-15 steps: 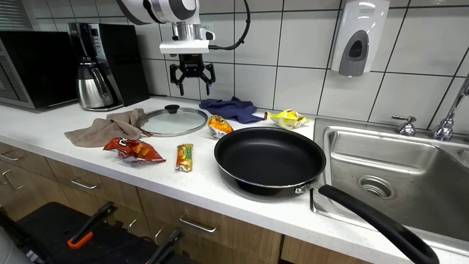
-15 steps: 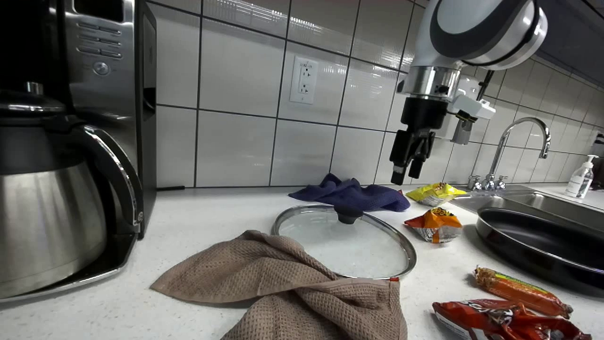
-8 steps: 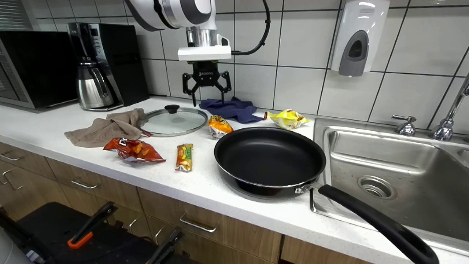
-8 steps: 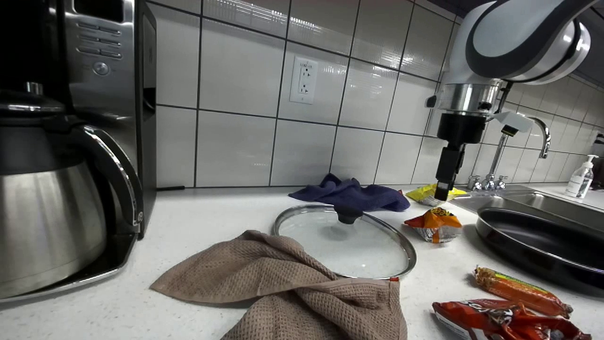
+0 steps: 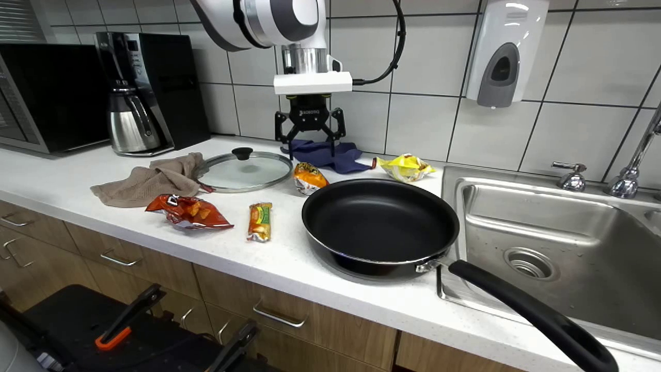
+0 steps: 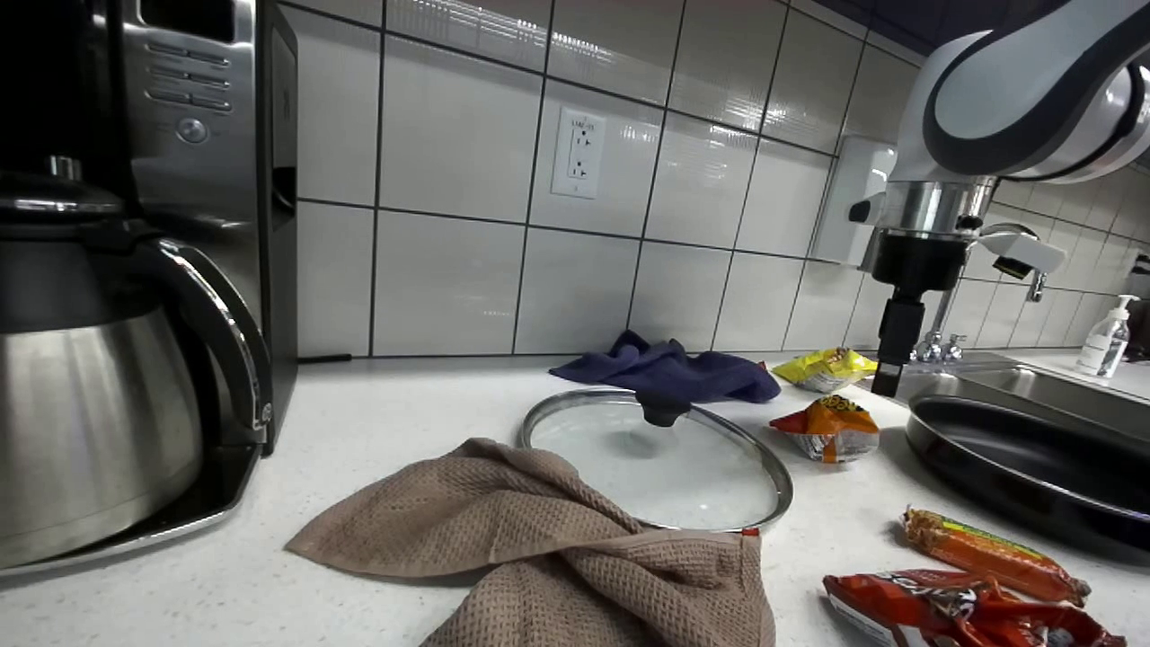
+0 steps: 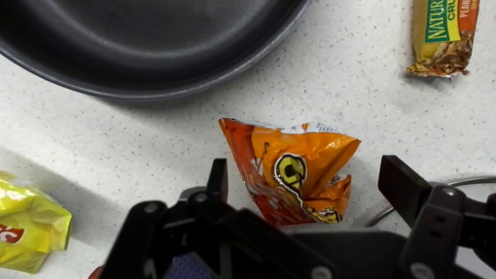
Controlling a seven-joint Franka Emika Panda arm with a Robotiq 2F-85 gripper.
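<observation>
Wrist view — gripper (image 7: 304, 180) spread wide above orange snack bag (image 7: 294, 168) — black pan (image 7: 155, 46) nearby.

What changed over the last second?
The pincer moved sideways toward the sink and came lower; in the wrist view the orange snack bag appears between its open jaws. Nothing grasped or let go. Stayed put: frying pan, glass lid, brown towel, blue towel, red bag, yellow bag, snack bar.

Wht ctr (image 5: 285, 235) w/ orng bag (image 7: 296, 174), pan (image 5: 381, 222), lid (image 5: 245, 173)
</observation>
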